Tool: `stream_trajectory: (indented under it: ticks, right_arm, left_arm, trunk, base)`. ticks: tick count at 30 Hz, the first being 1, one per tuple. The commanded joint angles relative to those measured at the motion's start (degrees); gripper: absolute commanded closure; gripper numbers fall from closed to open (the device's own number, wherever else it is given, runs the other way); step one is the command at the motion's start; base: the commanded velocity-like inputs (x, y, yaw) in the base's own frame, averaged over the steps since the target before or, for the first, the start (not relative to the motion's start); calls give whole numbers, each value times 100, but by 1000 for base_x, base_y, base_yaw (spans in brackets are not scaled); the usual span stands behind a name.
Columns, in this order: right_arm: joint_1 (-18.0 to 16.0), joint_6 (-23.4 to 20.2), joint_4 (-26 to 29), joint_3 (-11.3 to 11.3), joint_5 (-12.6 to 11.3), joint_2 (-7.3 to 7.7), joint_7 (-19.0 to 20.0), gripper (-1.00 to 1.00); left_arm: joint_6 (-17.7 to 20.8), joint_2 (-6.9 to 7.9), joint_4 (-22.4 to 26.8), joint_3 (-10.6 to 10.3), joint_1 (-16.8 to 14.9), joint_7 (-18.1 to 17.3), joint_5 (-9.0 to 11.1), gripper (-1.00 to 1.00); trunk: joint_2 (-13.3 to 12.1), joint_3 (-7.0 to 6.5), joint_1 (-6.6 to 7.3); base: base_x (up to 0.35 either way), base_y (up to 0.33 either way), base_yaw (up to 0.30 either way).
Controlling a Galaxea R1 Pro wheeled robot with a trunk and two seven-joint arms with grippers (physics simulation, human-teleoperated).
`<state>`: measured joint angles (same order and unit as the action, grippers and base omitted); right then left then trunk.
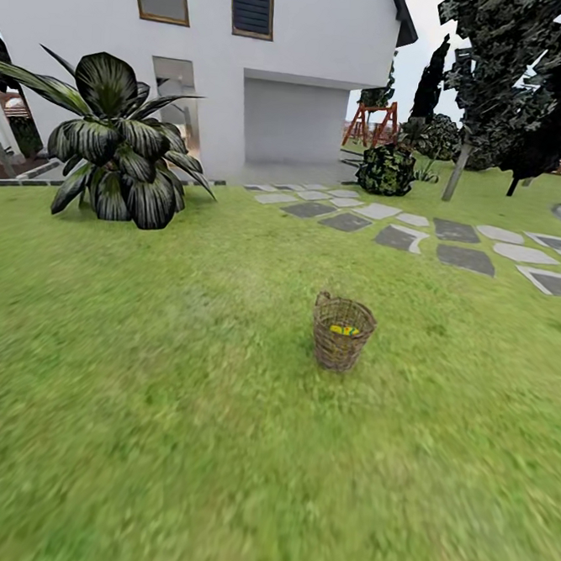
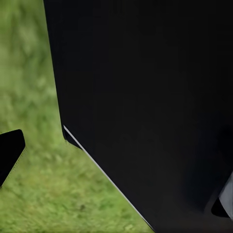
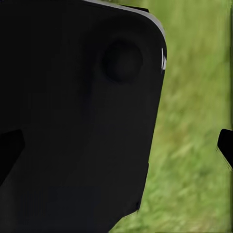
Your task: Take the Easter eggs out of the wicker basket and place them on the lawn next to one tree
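The wicker basket (image 1: pixel 342 333) stands upright on the lawn (image 1: pixel 152 405) at about one o'clock ahead, yellow Easter eggs (image 1: pixel 343 328) inside awaiting pickup; whether either claw is open I cannot tell.

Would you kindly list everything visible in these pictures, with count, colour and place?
wicker basket: one, brown, on the lawn right of centre
Easter eggs: yellow, inside the basket; count cannot be told
lawn: one, mottled green, across the foreground
stepping stones: several, grey, on the grass behind the basket to the right
broad-leaved plant: one, dark green, left, by the house
house: one, white, behind the lawn
round bush: one, dark green, near the house corner
dark-leaved trees: a few, upper right
robot body panels: black, close before both wrist cameras over grass
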<state>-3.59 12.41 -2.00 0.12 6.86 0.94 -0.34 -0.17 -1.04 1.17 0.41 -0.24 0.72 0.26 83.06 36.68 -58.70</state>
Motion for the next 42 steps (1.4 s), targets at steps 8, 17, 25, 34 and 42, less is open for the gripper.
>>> stream_trajectory:
  ticks: [8, 17, 25, 34, 42]
  right_arm:
    - [-9, 34, -28, -3, 49, 3, -2, -100]
    - [-10, 42, -3, -11, 60, 11, -2, -100]
    - [-10, 42, -2, -14, 61, 3, -2, -100]
    - [-10, 43, 5, -12, 79, 3, -2, -100]
    - [-10, 51, 15, -12, 70, 3, -2, -100]
  left_arm:
    - [-2, -1, 3, 3, -2, 8, 1, -100]
    - [-1, -1, 2, 3, -2, 8, 4, -100]
    - [-3, -1, 1, 3, -2, 8, 2, -100]
    - [-4, -1, -2, 3, -2, 8, 1, -100]
    - [-1, -1, -1, 3, -2, 8, 3, -100]
  trunk:
    - [2, 5, -3]
    - [2, 5, -3]
    - [2, 5, -3]
    - [2, 5, -3]
    - [2, 5, -3]
  base:
    - [338, 0, 0]
    - [338, 0, 0]
    - [338, 0, 0]
    - [337, 0, 0]
    - [334, 0, -135]
